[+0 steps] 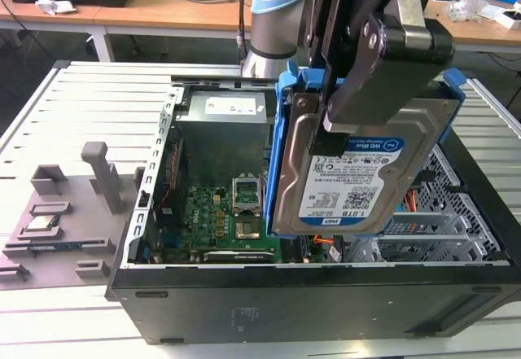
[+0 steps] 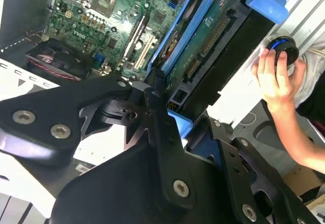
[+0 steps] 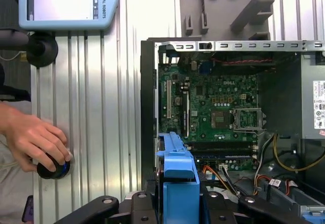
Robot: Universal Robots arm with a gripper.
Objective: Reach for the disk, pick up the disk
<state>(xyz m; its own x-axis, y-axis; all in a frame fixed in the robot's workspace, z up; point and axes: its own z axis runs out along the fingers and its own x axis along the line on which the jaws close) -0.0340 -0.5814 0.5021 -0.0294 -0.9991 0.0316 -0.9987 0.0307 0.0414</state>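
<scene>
Above the open computer case (image 1: 326,302) on the slatted worktop (image 1: 73,107), the pincer (image 1: 346,111) is clamped on the disk's (image 1: 358,184) upper edge, so the disk hangs upright, clear of the motherboard (image 1: 216,216).

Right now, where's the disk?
In the exterior view the disk hangs upright in the hand, lifted above the open computer case, toward that view's right, over the drive bays.

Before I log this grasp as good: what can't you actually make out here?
- Fingertip contact on the disk: exterior view, the gripper body covers it.
- Disk's label side: second wrist view shows its circuit-board face instead.
- What the hand presses: first wrist view, fingers cover the dark knob.
</scene>
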